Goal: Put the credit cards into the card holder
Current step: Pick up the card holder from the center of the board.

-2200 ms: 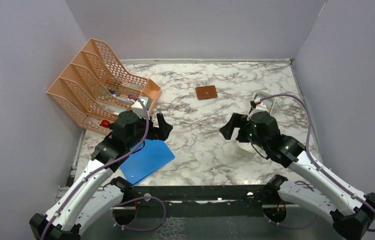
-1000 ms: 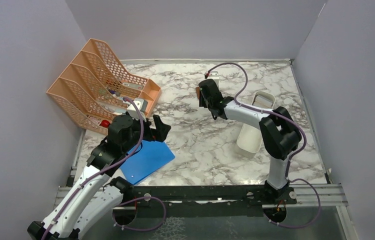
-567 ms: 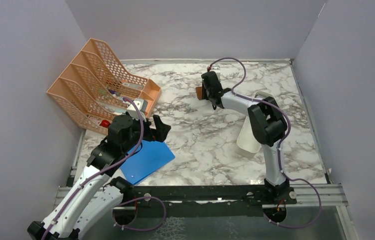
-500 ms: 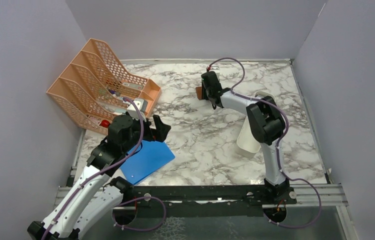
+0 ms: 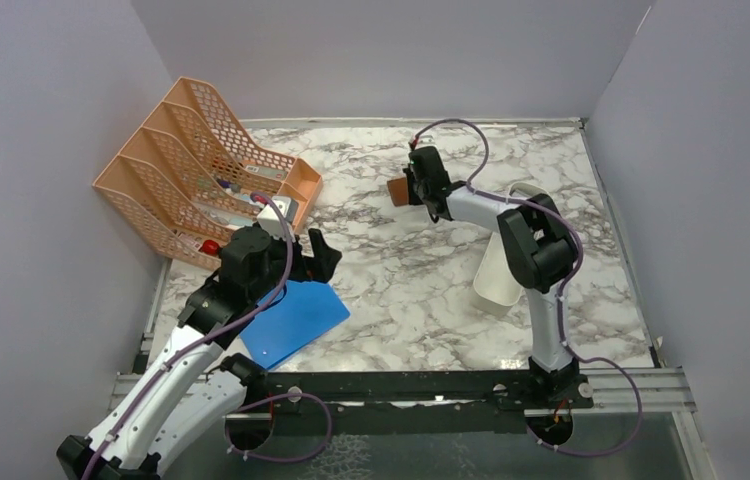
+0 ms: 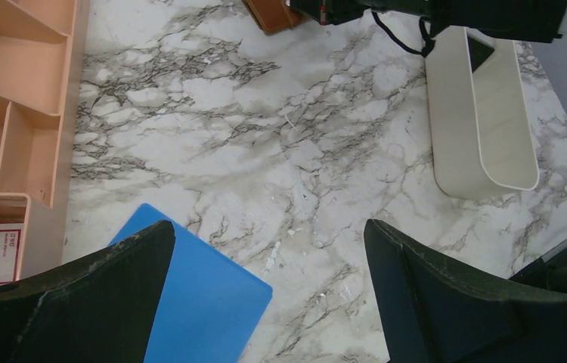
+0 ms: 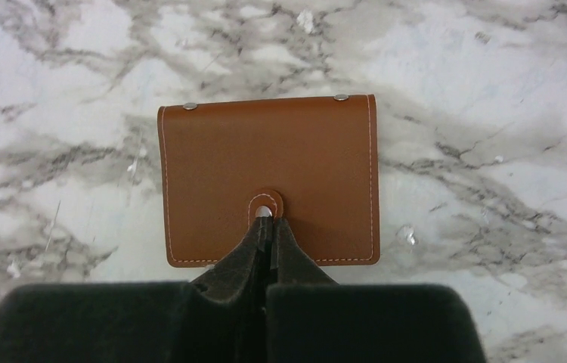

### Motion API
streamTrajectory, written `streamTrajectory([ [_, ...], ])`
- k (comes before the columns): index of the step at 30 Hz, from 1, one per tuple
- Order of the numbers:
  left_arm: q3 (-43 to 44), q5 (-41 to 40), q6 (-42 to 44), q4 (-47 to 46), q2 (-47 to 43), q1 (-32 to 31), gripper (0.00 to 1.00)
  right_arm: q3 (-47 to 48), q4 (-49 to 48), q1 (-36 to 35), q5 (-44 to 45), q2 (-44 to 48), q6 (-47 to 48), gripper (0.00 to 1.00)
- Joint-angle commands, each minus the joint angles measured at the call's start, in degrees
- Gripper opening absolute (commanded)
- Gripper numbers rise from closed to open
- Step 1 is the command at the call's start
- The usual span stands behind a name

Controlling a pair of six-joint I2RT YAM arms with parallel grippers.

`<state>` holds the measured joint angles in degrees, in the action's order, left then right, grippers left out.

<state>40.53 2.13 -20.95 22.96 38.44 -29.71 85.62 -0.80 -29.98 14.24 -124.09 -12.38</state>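
**A:** Near side first. Left arm?

**B:** The left gripper (image 5: pixel 316 255) hangs over the near-left part of the marble table (image 5: pixel 401 300). Its fingers are wide apart with nothing between them.

**A:** What's under it?

**B:** A blue board (image 6: pixel 205 302) lies flat on the marble. In the wrist view, one corner sits below the gap between the fingers. No contact visible.

**A:** And to the right of that?

**B:** A white tray (image 6: pixel 484 113), oblong, with its long axis running near to far. It sits right of centre, well apart from the board. A dark flat piece (image 6: pixel 481 53) lies inside its far end, too small to tell what it is. The right arm crosses above that end.

**A:** Left wall?

**B:** An orange mesh rack (image 5: pixel 201 170) stands against it, with stepped slots. It's just beyond the left gripper. There are a few small items in the slots, which I can't identify.

**A:** Task item?

**B:** The card holder (image 7: pixel 265 166) is at far centre on the marble, closed. It's well apart from the tray, rack and board. It's brown leather with a stitched edge and two studs along the left edge. The snap tab is on the edge facing the right arm.

**A:** Right arm?

**B:** It's stretched out to the far side. The right gripper (image 7: pixel 268 225) has its fingers pressed together, with the tips right at the snap tab. I can't tell whether any leather is pinched between them or the tips only rest on it.
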Motion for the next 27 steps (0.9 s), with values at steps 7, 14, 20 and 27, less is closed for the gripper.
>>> streamTrajectory([
  [7,0.25,-2.41,-0.67,1.47,2.01,0.35,0.96,-17.54,-4.21,-0.35,-17.77,16.44,6.46,0.01],
  [14,0.88,0.44,-2.30,0.02,4.43,0.35,0.94,-34.11,-17.20,-0.35,-36.47,31.82,12.24,0.01],
  [20,1.70,14.06,-6.81,-5.40,8.32,0.35,0.89,-41.94,-26.93,-0.35,-51.02,42.50,12.19,0.01],
  [27,4.15,22.80,-6.44,-10.85,11.39,0.36,0.89,-44.54,-31.50,-0.43,-65.65,50.11,10.80,0.01],
])
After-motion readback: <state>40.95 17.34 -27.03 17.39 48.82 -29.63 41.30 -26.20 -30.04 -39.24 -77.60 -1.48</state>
